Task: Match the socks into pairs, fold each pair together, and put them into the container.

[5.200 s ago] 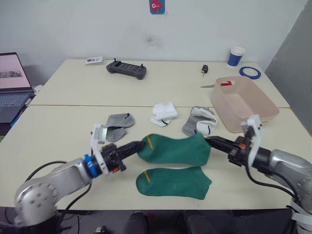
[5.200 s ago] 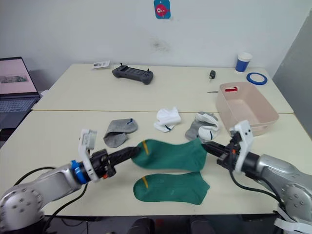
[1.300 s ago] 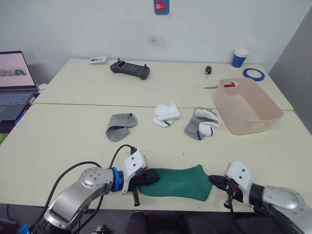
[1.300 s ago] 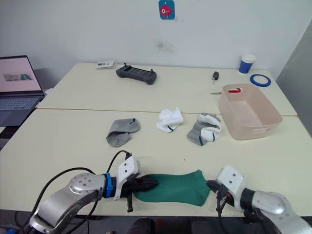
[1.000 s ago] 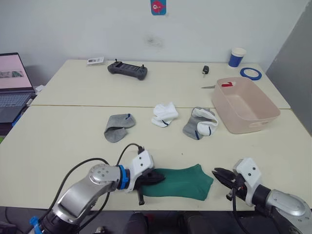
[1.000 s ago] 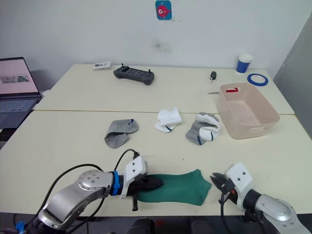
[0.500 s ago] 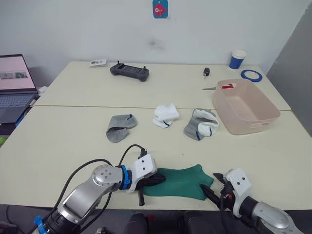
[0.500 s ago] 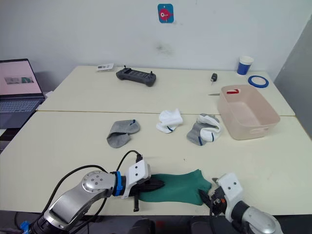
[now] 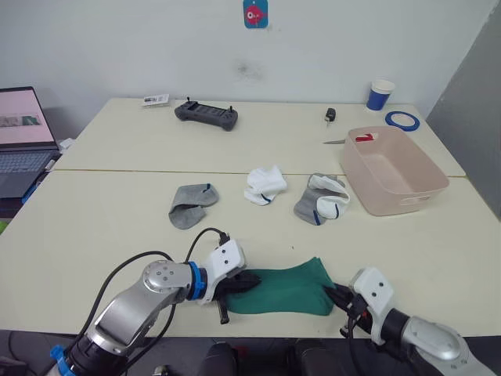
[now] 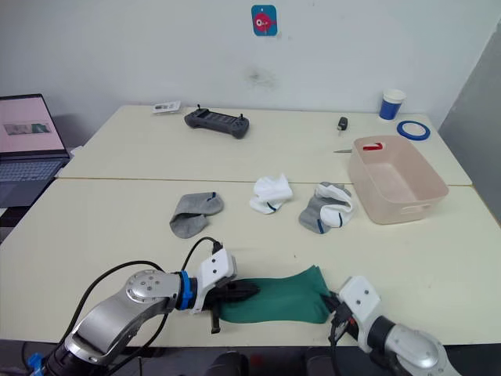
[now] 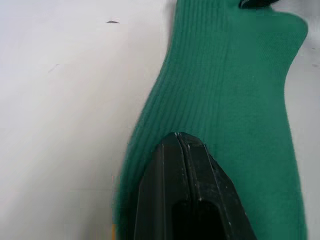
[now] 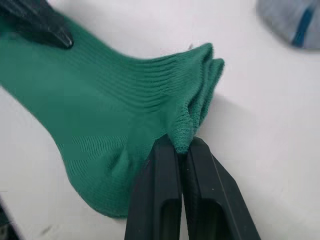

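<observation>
Right wrist view: right hand (image 12: 181, 145) pinches green socks (image 12: 120, 125); left hand (image 11: 182, 142) closed.

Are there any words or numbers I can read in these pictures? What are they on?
No text can be read anywhere.
Laptop screen: something shows on it, but it is too small to read.
Blue sign on the wall: a red figure, no readable words.
Small card on the far table: print too small to read.
Blue-and-white paper cup: no readable label.
Black controller: no readable marking.
Green socks: no words.
</observation>
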Robot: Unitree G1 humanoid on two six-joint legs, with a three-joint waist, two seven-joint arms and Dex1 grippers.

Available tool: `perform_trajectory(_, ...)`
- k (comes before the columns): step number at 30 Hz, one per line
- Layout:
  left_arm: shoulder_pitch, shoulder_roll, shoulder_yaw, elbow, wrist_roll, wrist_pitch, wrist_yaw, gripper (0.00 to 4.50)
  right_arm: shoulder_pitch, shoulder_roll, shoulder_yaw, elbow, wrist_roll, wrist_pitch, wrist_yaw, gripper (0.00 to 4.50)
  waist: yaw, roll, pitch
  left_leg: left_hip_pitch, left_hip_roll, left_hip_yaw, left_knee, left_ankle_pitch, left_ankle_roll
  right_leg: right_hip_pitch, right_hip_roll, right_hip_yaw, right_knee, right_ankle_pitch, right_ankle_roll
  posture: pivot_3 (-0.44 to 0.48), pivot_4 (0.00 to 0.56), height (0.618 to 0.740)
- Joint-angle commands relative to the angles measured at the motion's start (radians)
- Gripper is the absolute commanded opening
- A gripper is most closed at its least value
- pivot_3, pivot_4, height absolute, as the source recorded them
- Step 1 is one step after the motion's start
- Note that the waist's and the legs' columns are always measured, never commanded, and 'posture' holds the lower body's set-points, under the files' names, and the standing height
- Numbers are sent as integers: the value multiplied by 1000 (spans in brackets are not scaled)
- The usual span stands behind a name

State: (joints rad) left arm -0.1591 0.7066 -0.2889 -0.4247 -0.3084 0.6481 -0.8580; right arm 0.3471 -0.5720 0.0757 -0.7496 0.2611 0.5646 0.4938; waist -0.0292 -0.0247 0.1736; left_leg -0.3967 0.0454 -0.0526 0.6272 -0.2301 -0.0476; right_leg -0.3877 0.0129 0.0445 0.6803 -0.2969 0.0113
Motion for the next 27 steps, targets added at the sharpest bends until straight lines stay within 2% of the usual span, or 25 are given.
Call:
perform_trajectory(1, -64, -31, 13, -17, -9, 8, 9, 0, -69, -3, -68, -9, 60, 40, 16, 37, 0, 0, 0, -1, 0, 0, 0, 0, 0, 0, 0, 0, 0, 0, 1, 0, 150, 740)
perform_trajectory(3, -98, -62, -4, -7, -9, 15, 14, 0, -102, -14, -97, 15, 82, 62, 31, 37, 2, -1, 1, -1, -1, 1, 0, 0, 0, 0, 0, -1, 0, 3, 5, 0, 150, 740)
perform_trajectory(10, -175, -149, -127, 83, 60, -10, 5, 0, -160, -87, -181, 42, 156, 125, 101, 37, 2, -1, 1, -2, -1, 0, 0, 0, 0, -1, 1, -1, -1, 3, 5, 0, 150, 740)
perform_trajectory(17, -193, -197, -212, 245, 158, -103, 10, 0, -223, -140, -164, -49, 252, 221, 138, 37, -1, -1, 1, -1, 0, 0, 1, 0, 1, 0, 2, -1, 1, 3, 5, 0, 150, 740)
perform_trajectory(22, -188, -200, -210, 275, 179, -145, -2, 0, -315, -137, -148, -120, 398, 380, 112, 37, 0, -1, 1, 0, -1, 0, 1, 0, 1, 1, 2, -1, 1, 3, 6, 0, 150, 740)
perform_trajectory(27, -183, -205, -170, 234, 153, -130, -3, 0, -442, -77, -64, -77, 469, 502, 51, 37, -1, -1, 1, 0, -1, 0, 1, 0, 1, 2, 2, 0, 1, 4, 6, 0, 150, 740)
